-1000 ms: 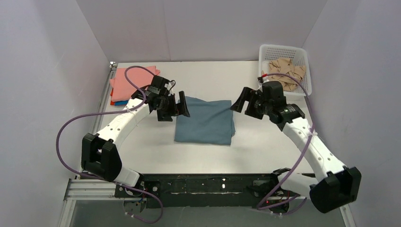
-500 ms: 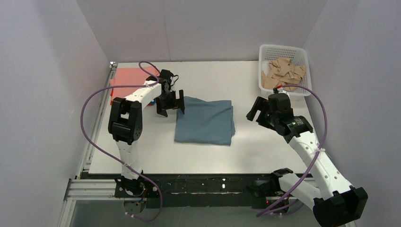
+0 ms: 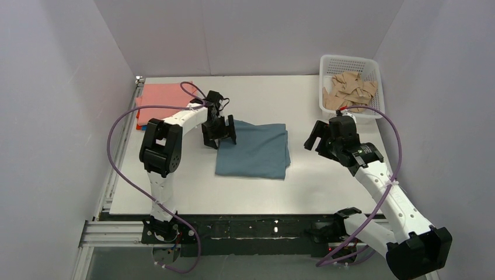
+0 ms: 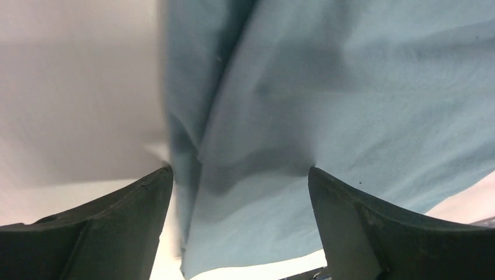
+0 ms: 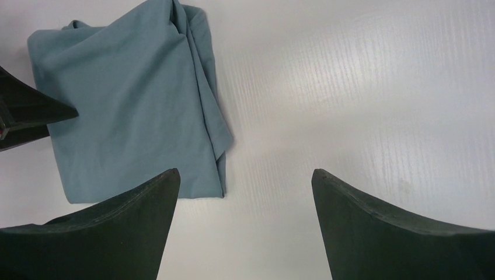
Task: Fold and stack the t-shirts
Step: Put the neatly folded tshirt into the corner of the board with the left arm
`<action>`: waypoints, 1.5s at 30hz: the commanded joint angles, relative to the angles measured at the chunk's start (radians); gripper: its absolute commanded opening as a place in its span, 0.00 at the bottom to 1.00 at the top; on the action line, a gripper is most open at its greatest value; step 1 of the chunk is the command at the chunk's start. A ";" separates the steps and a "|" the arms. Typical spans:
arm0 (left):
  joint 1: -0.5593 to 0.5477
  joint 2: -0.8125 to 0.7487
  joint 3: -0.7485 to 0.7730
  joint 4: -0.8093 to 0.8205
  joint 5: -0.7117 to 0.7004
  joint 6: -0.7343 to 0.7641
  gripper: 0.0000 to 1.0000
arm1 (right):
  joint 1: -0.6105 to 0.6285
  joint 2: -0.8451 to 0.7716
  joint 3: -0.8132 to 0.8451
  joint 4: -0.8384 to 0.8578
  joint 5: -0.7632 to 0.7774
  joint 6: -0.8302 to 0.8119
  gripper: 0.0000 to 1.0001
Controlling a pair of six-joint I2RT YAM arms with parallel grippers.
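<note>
Plainly folded, the grey-blue t-shirt (image 3: 253, 150) lies as a soft, near-square pad at the middle of the white table (image 3: 262, 189). Its matte cotton shows shallow creases, and layered edges bunch along its right side, seen clearly in the right wrist view (image 5: 134, 111). At the far left corner sits a flat stack of t-shirts with a salmon-pink shirt (image 3: 159, 98) on top; thin slivers of orange-red and bright blue cloth peek out at the stack's near edge (image 3: 143, 125).

The left gripper (image 3: 222, 133) hangs at the grey-blue shirt's far left corner, its dark wedge-shaped fingers (image 4: 117, 221) spread wide with the fabric's folded edge between them; whether they touch the cloth cannot be told. The right gripper (image 3: 318, 137) is over bare table just right of the shirt, fingers (image 5: 379, 227) likewise wide apart and holding nothing.

A white plastic lattice basket (image 3: 350, 60) stands at the far right corner, holding crumpled tan pieces (image 3: 350, 87).
</note>
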 commanded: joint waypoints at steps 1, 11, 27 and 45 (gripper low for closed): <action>-0.092 0.043 -0.084 -0.073 -0.071 -0.049 0.81 | -0.010 0.010 -0.032 0.062 0.020 -0.003 0.91; -0.160 0.146 -0.003 -0.168 -0.344 -0.110 0.11 | -0.018 0.058 -0.053 0.086 -0.010 -0.022 0.92; -0.156 0.192 0.408 -0.357 -0.767 0.123 0.00 | -0.026 0.065 -0.062 0.148 -0.045 -0.107 0.91; -0.028 0.250 0.715 -0.283 -1.032 0.255 0.00 | -0.027 0.087 -0.040 0.185 -0.073 -0.195 0.90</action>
